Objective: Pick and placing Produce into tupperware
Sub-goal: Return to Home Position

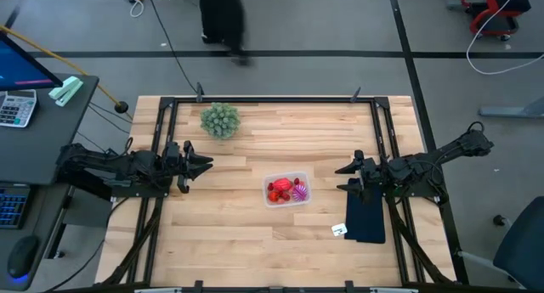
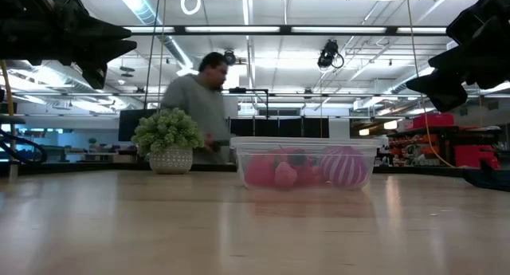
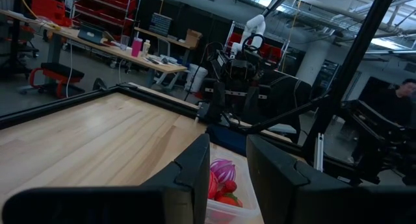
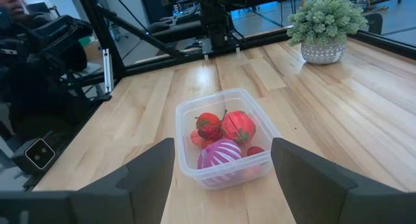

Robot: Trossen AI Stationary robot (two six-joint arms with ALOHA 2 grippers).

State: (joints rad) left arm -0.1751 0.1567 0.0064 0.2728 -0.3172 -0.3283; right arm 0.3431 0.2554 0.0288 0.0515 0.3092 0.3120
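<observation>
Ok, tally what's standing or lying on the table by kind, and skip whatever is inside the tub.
Clear tub: 1
Potted green plant: 1
Dark pad: 1
Small white card: 1
Total: 4

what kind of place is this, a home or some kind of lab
Probably a robotics lab or workshop: strip lights overhead, red storage racks, and a cluttered workbench beyond the table.
</observation>
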